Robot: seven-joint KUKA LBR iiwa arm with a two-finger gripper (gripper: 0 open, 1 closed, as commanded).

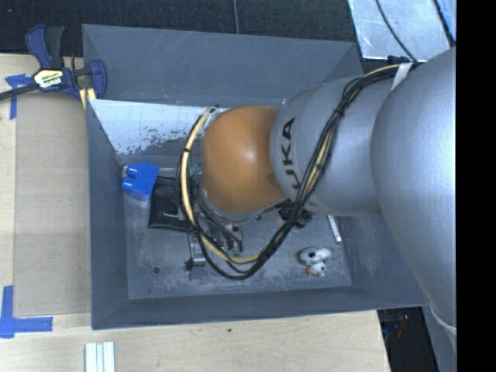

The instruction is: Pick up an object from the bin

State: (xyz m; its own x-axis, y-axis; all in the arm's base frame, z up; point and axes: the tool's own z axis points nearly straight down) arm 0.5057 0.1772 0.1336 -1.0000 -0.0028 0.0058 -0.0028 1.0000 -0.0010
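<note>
In the camera view, the two-finger gripper (198,248) is seen low over the floor of the grey metal bin (108,246), beneath the arm's orange cover (236,157). Whether the jaws are released or clenched cannot be told. A black flat object (165,208) lies just beside the jaws, on the view's left, and a blue plastic block (139,180) is seen just beyond it. A small white and orange figure (314,260) and a thin white stick (334,229) lie well apart from the jaws, on the opposite side.

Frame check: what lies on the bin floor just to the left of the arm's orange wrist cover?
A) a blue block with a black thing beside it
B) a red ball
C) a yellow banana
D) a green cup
A: a blue block lies near the left wall of the bin, with a black thing just below it in the view, both next to the orange cover.
</note>
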